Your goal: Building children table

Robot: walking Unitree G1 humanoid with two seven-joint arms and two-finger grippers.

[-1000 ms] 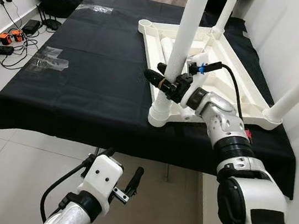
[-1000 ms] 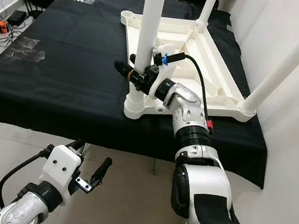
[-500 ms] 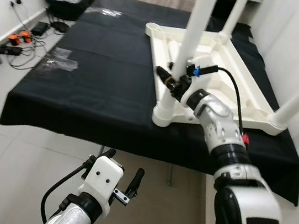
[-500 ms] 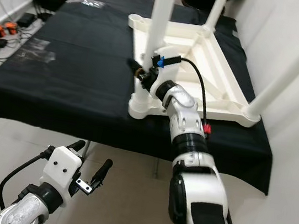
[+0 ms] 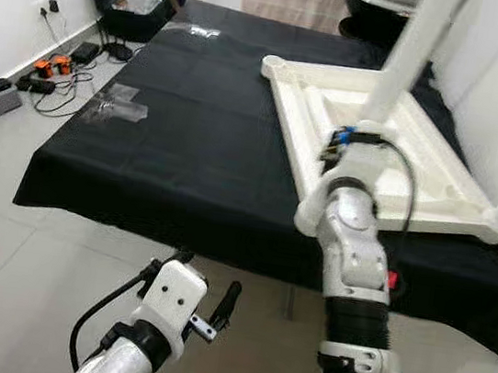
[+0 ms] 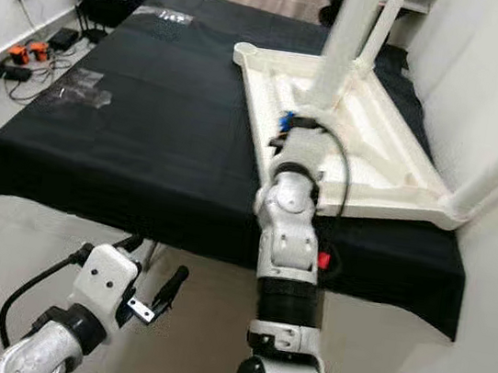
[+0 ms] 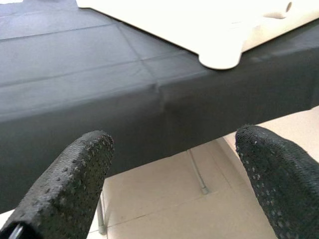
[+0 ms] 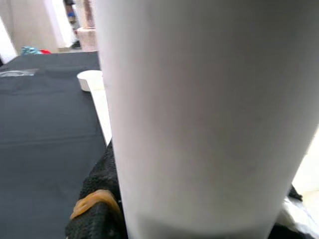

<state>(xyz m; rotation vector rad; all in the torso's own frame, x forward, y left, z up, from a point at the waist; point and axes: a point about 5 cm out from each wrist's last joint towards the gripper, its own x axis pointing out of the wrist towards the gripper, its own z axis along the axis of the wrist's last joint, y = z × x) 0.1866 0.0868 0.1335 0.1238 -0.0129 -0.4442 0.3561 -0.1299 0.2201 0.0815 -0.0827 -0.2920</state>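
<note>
right gripper (image 8: 199, 219) clamped on white leg (image 8: 209, 114), left gripper (image 7: 174, 164) idle

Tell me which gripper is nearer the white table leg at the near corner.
Right. The right gripper is clamped around the white table leg; the left gripper is in front of the black table's edge, apart from it.

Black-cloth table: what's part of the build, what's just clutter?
Job:
- upturned white tabletop
- white leg, gripped by right claw

Lying about:
- clear plastic wrap
- cables and chargers on floor
- black bag
- left claw, idle
</note>
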